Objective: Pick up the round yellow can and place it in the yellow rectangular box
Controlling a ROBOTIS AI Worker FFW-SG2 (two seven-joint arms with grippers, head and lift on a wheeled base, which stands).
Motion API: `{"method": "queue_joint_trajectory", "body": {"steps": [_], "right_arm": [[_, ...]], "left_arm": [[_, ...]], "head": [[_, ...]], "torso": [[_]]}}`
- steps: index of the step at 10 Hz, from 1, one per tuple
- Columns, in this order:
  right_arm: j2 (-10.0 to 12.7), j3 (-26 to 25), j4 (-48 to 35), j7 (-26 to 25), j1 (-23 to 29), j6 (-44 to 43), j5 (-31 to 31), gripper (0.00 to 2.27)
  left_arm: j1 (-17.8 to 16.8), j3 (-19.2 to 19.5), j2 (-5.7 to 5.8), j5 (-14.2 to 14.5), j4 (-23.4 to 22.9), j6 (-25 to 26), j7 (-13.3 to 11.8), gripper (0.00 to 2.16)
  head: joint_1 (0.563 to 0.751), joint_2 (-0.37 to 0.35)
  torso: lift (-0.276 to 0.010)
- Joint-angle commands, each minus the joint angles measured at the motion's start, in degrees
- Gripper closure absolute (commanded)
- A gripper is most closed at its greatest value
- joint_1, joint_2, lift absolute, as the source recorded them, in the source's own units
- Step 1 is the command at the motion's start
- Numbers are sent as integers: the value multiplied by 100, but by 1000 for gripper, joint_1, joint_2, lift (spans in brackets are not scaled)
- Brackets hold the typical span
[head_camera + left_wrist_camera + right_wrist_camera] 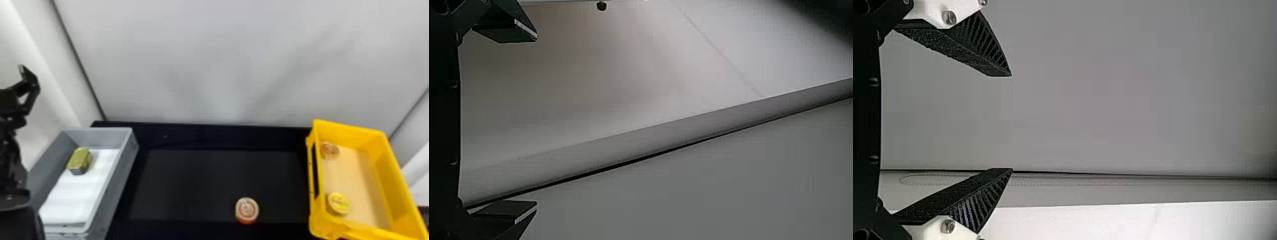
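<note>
L gripper (536, 121) and R gripper (1012, 122) are set wide, w/o load. Yellow can (339, 203) is seated in box (389, 174). Placement step is judged complete; arms are already parked; nothing more is req'd.

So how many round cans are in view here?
3: a round orange-topped can on the black table; in the yellow rectangular box, a round yellow can nearer and a second orange-topped can in the far left corner.
</note>
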Motion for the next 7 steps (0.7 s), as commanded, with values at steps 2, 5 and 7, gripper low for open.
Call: {"method": "queue_joint_trajectory", "body": {"steps": [2, 5, 7], "right_arm": [[0, 1, -9, 9, 0, 3, 1, 116], [-9, 36, -18, 9, 0, 12, 27, 116], [-26, 168, -18, 9, -27, 38, 54, 116]], "left_arm": [[0, 0, -15, 0, 6, 0, 0, 96], [0, -8, -15, 0, 6, 9, 0, 96], [0, -17, -15, 0, 6, 18, 0, 98]], "head": [[694, 14], [694, 14], [694, 14]], "torso": [[-60], [-60], [-60]]}}
